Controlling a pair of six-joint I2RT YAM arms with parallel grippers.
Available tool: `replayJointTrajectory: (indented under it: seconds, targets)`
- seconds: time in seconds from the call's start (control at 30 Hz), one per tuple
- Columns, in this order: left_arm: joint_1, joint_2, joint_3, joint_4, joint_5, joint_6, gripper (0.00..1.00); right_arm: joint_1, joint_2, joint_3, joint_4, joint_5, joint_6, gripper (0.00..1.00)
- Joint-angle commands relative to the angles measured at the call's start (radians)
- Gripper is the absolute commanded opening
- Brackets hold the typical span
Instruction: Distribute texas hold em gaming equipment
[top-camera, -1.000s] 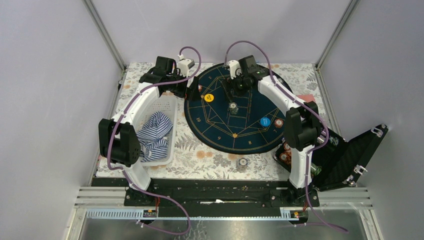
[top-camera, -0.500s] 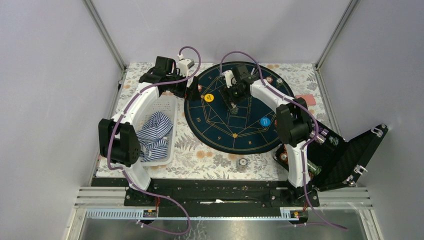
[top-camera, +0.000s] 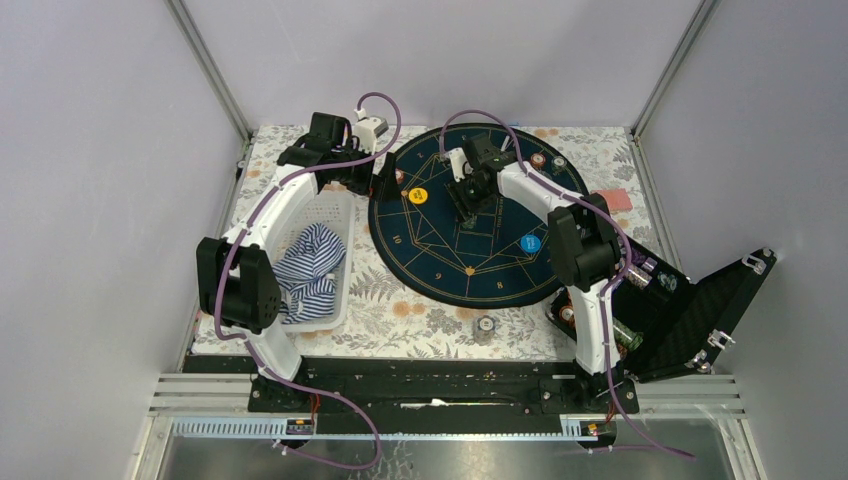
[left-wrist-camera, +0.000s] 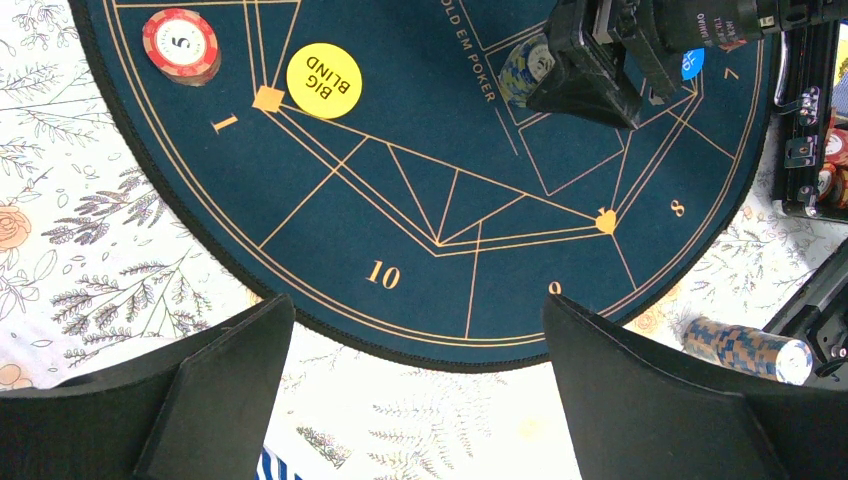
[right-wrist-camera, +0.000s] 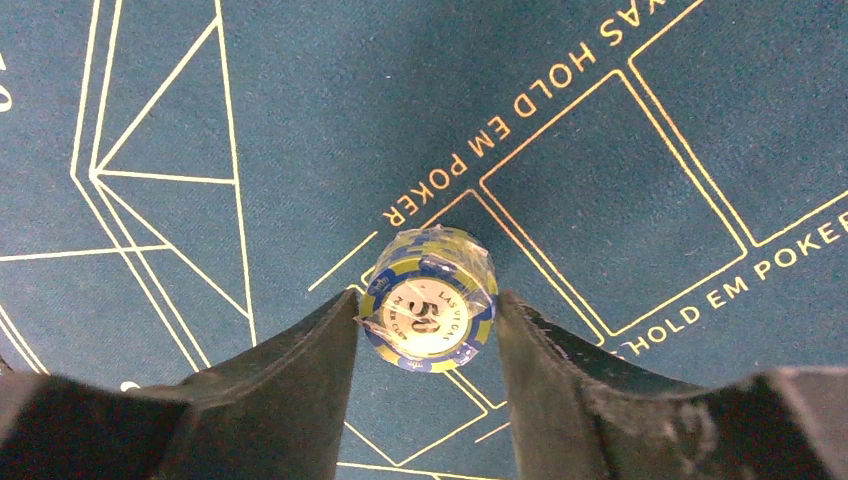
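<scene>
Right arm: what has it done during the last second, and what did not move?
The right gripper moved toward the near edge, down over the blue-and-yellow plastic-wrapped chip stack on the round dark blue mat. Its jaws narrowed around the stack; whether they grip it yet cannot be told. The open left gripper and the yellow round disc stayed in place.

Dark blue mat carries gold lines; yellow disc lettered black; red-white chip stack; blue-yellow chip stack; cloth striped blue-white.
</scene>
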Motion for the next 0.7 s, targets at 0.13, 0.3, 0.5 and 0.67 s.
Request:
replayJointTrajectory:
  seconds: [0.13, 0.3, 0.5, 0.67]
  targets:
    - [0.007, -0.042, 0.008, 0.044, 0.024, 0.004, 0.99, 0.009, -0.049, 0.011, -0.014, 0.025, -0.009, 0.46]
    - [0.009, -0.04, 0.007, 0.044, 0.023, 0.005, 0.99, -0.008, -0.145, -0.024, -0.032, 0.03, -0.025, 0.4]
    - [0.009, -0.04, 0.004, 0.044, 0.019, 0.007, 0.99, -0.079, -0.291, -0.141, -0.054, -0.022, -0.048, 0.38]
    - [0.009, -0.046, -0.001, 0.044, 0.019, 0.007, 0.99, -0.141, -0.452, -0.363, -0.037, -0.035, -0.073, 0.37]
